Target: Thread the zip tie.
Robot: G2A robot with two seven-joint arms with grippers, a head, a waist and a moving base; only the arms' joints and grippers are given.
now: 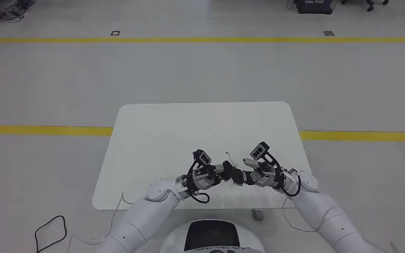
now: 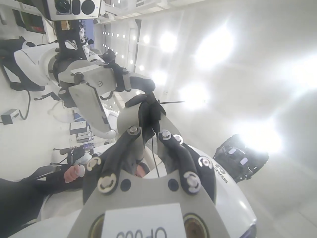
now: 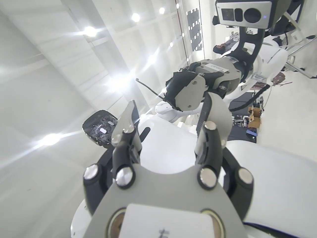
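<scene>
Both grippers meet tip to tip in the air over the white table's [image 1: 190, 126] near half. My left gripper [image 1: 229, 172] [image 2: 148, 111] is shut on the black zip tie [image 2: 173, 102]. The tie's thin free end [image 1: 228, 155] pokes out past the fingertips, and another strand trails back between the fingers. Black padding wraps the left gripper's [image 3: 171, 92] tips, and the zip tie [image 3: 148, 89] juts out sideways from them. My right gripper [image 1: 244, 177] [image 3: 172, 107] is open, its fingers [image 3: 128, 117] spread to either side of the left gripper's tip without holding anything.
The table has rounded corners and a bare top; its near edge lies just under the arms. Grey floor with yellow lines surrounds it. A black cable [image 1: 50, 231] loops on the floor at the near left.
</scene>
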